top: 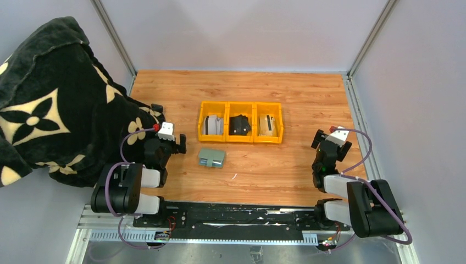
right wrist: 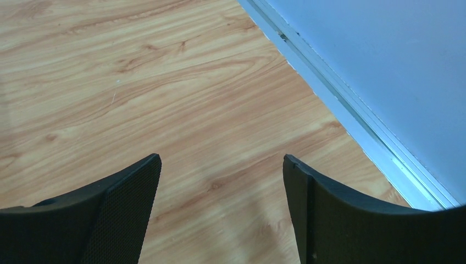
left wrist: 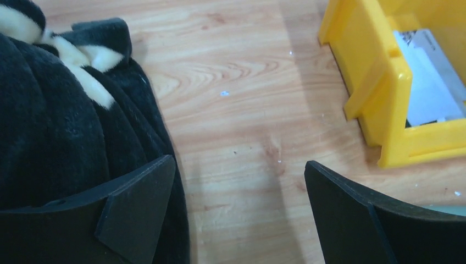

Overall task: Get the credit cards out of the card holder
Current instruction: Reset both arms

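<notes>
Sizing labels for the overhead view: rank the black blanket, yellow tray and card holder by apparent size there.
1. black blanket
2. yellow tray
3. card holder
No close calls.

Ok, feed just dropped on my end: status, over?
Jaws open, empty, on left gripper and right gripper. Untouched card holder flat on table, near side of yellow tray. Obstruction: black blanket crowding left arm.

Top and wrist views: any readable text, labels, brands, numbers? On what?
No text is readable in any view.
Pale card in the tray's left bin: dark print near its top edge, too blurred to read.
Blanket: flower motifs only, no letters.
</notes>
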Available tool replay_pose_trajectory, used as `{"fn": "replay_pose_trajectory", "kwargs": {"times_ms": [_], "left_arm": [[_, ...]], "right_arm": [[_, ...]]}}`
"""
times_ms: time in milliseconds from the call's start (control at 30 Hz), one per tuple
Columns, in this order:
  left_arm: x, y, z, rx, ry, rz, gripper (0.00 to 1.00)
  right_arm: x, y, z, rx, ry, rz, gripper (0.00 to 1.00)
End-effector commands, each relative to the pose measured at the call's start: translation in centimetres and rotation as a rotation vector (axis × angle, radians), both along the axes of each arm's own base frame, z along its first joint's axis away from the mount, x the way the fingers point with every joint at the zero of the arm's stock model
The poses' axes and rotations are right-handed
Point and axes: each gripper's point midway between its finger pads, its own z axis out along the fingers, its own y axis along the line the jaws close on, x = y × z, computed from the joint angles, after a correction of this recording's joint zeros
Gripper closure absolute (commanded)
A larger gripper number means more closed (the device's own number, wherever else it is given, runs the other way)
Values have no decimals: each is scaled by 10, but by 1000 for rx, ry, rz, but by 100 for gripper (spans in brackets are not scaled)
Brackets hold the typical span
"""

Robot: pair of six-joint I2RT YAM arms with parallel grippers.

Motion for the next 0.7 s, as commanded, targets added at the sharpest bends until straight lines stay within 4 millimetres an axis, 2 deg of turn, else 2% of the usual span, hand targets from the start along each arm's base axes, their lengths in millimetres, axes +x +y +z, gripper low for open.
{"fn": "replay_pose_trajectory", "kwargs": {"times_ms": [0, 100, 167, 200, 300, 400, 667], "left_arm": [[13, 4, 35, 2, -116, 20, 0], [21, 6, 35, -18, -108, 43, 0], [22, 6, 33, -15, -91, 42, 0], [21, 6, 33, -18, -102, 44, 0], [21, 7, 33, -18, -96, 48, 0], [22, 8, 34, -21, -102, 58, 0], [21, 8, 33, -22, -99, 58, 0]], "right_arm": [[3, 11, 9, -33, -61, 105, 15], [23, 42, -5, -88, 14, 323, 15], [27, 39, 3, -168, -67, 274, 12], [28, 43, 0, -189, -27, 279, 11], [37, 36, -16, -90, 115, 259, 10], [39, 31, -13, -86, 78, 255, 10], [39, 32, -12, -98, 69, 263, 9]]}}
